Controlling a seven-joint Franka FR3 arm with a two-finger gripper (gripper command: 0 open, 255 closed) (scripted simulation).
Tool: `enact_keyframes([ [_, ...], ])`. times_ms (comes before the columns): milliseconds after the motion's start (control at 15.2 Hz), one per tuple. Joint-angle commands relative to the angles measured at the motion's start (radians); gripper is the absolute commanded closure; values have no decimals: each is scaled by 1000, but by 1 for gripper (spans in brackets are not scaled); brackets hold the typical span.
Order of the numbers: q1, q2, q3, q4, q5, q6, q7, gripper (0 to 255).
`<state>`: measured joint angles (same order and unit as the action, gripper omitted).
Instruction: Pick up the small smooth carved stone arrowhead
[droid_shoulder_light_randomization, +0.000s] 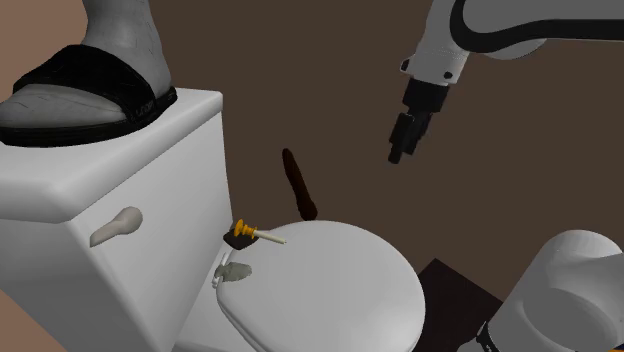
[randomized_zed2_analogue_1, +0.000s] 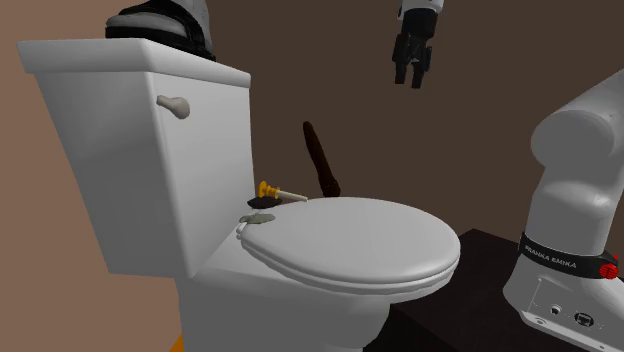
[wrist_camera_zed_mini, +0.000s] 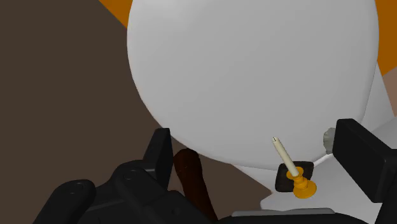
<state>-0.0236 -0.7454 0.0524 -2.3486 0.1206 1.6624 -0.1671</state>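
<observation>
Small grey arrowhead at the lower middle-left of the shoulder view, flat at the hinge end of the white toilet lid, close under the tank. Just above it in the frame, a golden candlestick on a dark base, its pale candle tipped out over the lid. Above that, a dark brown stick standing on end. Upper right of the frame, the black hand, well apart from the arrowhead, fingers spread, clasping nothing. Upper left, a black-strapped sandal on the tank.
</observation>
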Motion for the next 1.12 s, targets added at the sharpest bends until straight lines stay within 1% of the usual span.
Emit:
enact_keyframes([
  [0, 0, 0, 0, 0, 0, 0, 0, 0],
  [330, 26, 141, 87, 20, 19, 100, 59, 0],
  [594, 42, 268, 154, 56, 19, 173, 110, 0],
  [858, 54, 407, 218, 110, 0, 237, 167, 0],
  [1056, 63, 517, 261, 163, -27, 276, 215, 0],
])
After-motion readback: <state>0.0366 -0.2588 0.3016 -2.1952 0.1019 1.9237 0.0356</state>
